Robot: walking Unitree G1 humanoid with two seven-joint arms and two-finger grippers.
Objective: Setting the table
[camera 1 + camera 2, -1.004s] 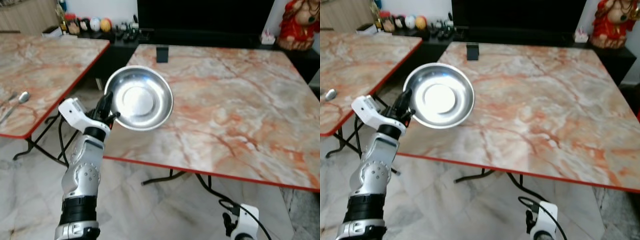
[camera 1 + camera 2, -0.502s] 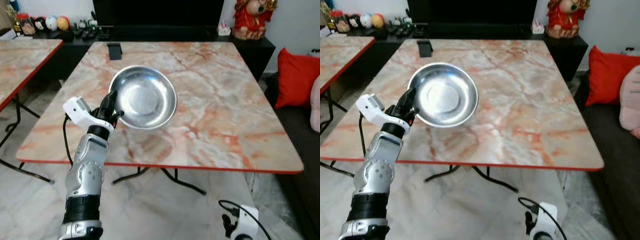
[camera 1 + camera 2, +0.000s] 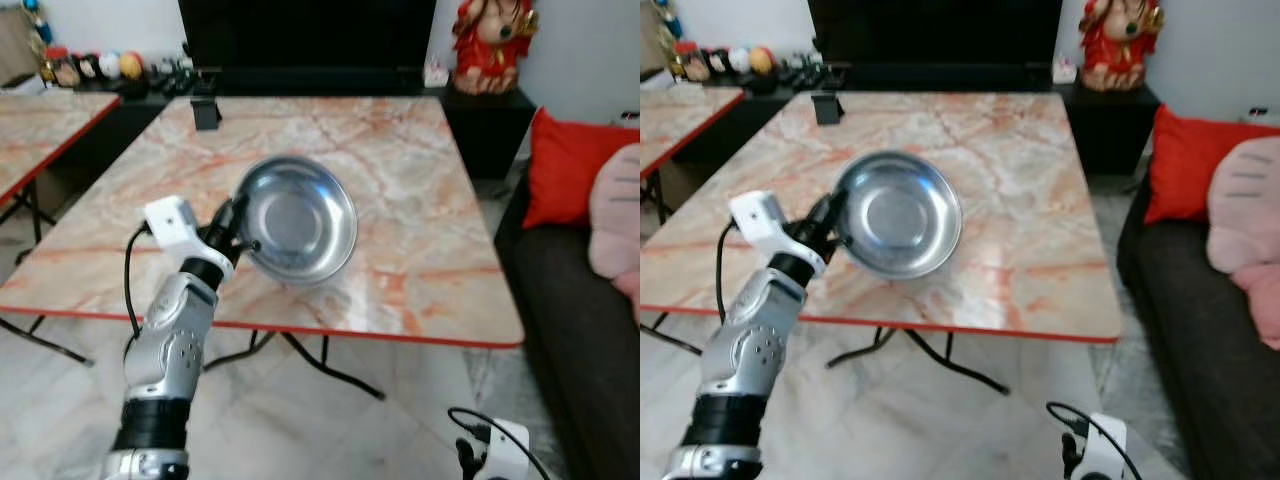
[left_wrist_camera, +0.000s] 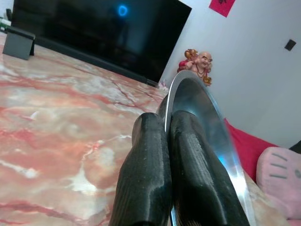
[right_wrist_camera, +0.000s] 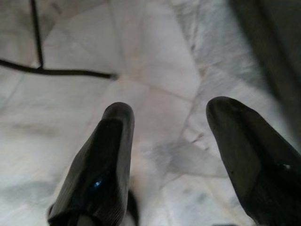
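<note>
Black TV (image 3: 305, 45) at 12 o'clock, red figurine (image 3: 487, 45) at 1, red cushion (image 3: 563, 170) and pink pillow (image 3: 617, 225) on dark sofa (image 3: 575, 340) at 3, small black stand (image 3: 205, 113) at 11.

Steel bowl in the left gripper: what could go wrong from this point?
The left gripper pinches the steel bowl only at its rim, with the bowl tilted steeply above the marble table; it could pivot or slip out and clatter down. The bowl hangs near the table's red front edge, so a short placement might tip it onto the floor.
</note>
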